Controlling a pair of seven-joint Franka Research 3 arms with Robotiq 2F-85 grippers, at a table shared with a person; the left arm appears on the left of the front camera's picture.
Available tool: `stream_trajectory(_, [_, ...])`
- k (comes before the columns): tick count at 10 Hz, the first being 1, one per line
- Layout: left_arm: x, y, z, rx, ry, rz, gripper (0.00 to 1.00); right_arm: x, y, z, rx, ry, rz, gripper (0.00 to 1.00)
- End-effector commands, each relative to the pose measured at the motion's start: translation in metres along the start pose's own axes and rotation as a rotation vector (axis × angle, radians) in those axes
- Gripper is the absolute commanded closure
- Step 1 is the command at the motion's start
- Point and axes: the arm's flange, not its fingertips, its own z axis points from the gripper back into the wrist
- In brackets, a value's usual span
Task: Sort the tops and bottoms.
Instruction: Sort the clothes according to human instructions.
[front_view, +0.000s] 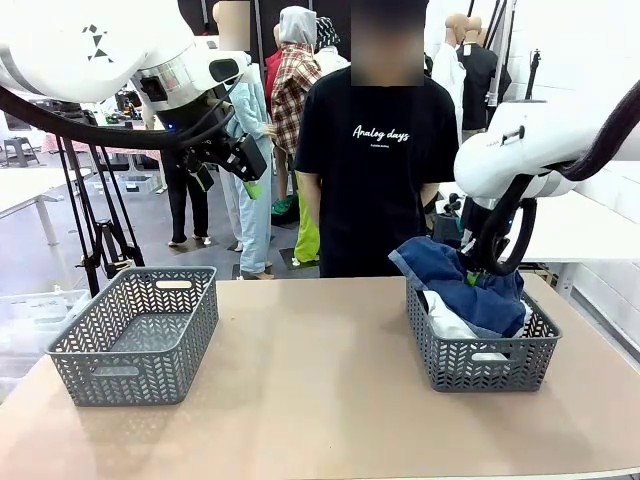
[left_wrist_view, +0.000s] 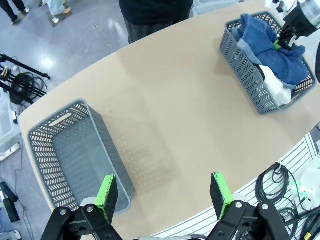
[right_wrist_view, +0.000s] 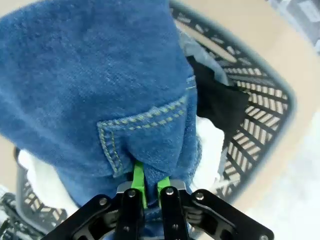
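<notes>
Front view: right gripper (front_view: 470, 277) clamped on shorts (front_view: 465, 282), pile heaped in right basket (front_view: 480, 358); left basket (front_view: 135, 335) well apart across table (front_view: 320, 400), person behind. Left gripper (front_view: 250, 185) high above left basket.

Left wrist view: left gripper (left_wrist_view: 162, 192) fingers spread wide, nothing between; left basket just below, shorts (left_wrist_view: 270, 45) far off.

Right wrist view: right gripper (right_wrist_view: 149, 187) pinched on denim fold below pocket; shorts (right_wrist_view: 100, 80) run up, away from fingers; white top (right_wrist_view: 210, 145), black top (right_wrist_view: 217, 102) beside, beneath. Right arm nearer.

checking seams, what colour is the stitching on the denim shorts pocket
Pale yellowish-tan on blue denim shorts; the right wrist view shows it best.
</notes>
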Motion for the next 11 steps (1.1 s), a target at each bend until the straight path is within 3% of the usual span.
stream_trajectory(1, [0.0, 0.002, 0.0, 0.001, -0.005, 0.003, 0.04, 0.012, -0.005, -0.051, 0.084, 0.066, 0.033, 1.0])
stream_trajectory(5, [0.0, 0.002, 0.0, 0.001, -0.005, 0.003, 0.04, 0.01, 0.003, -0.09, 0.14, 0.112, 0.078, 1.0])
stream_trajectory(9, [0.0, 0.002, 0.0, 0.001, -0.005, 0.003, 0.04, -0.002, 0.022, -0.052, 0.132, 0.064, 0.097, 0.98])
stream_trajectory(11, [0.0, 0.002, 0.0, 0.001, -0.005, 0.003, 0.04, -0.008, 0.029, -0.032, 0.122, 0.055, 0.105, 0.66])
